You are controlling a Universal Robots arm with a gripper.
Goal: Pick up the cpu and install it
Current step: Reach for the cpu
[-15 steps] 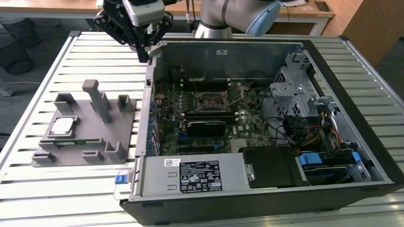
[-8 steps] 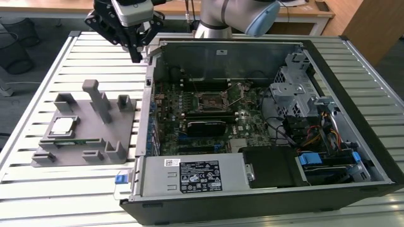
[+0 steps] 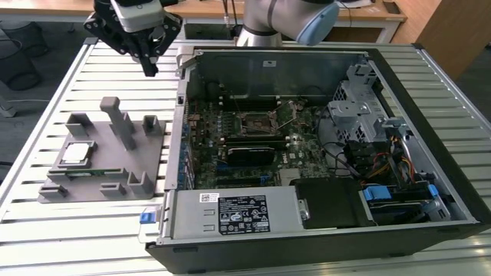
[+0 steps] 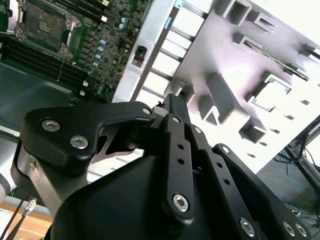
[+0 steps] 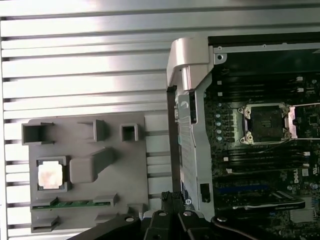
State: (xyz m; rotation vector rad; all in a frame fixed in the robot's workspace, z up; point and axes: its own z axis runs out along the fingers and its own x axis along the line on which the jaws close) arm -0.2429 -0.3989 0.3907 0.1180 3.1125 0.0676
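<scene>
One square silver-topped cpu (image 3: 76, 152) lies in the grey plastic fixture (image 3: 103, 177) at nine o'clock of the open black computer case (image 3: 307, 253). The jaws (pressed together, empty) should be spread and centred squarely over it.

Place: a robotics lab or workshop bench.
Work surface: slatted metal table (image 3: 77, 236), with a robot arm (image 3: 280, 20) rising at its far edge.
Workpiece: opened computer case (image 3: 458, 172), motherboard (image 3: 261, 129) exposed.
Fixture: grey moulded holder (image 3: 115, 169) seating the cpu (image 3: 75, 152).
Surroundings: wooden desks (image 3: 215, 8), wire bins (image 3: 19, 43) on the floor.
</scene>
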